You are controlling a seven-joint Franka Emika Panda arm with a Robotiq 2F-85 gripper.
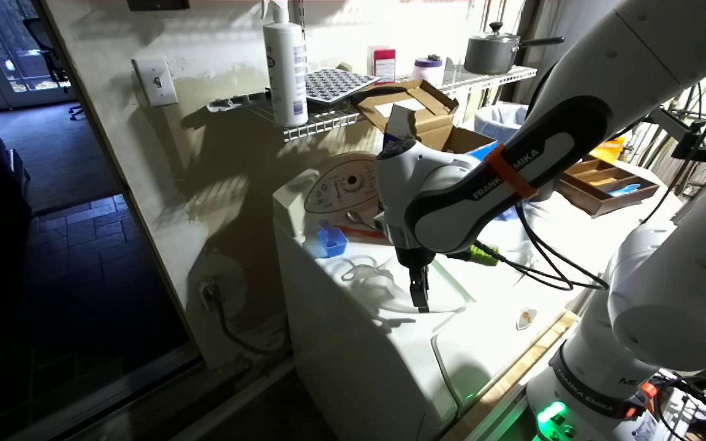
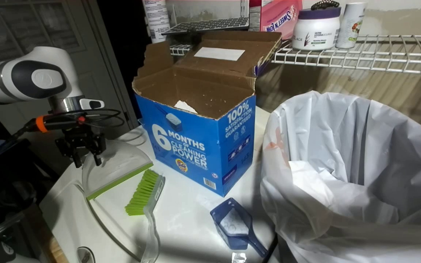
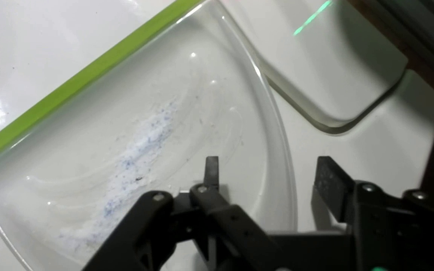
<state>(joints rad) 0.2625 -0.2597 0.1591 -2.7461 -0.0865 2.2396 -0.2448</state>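
My gripper points down and is open, with nothing between its pads. It is over the clear dustpan with a green lip, lying on the white appliance top. In the wrist view the gripper has one finger over the dustpan and one beyond its curved rim; whether they touch it I cannot tell. White and blue powder lies in the pan. In an exterior view the gripper is above the pan's back part. A green-bristled brush lies beside the pan, its handle pointing away.
A blue open detergent box stands behind the brush. A dark blue scoop with powder and a white-lined bin are near it. A blue cup and a wooden tray also stand here. A wire shelf hangs above.
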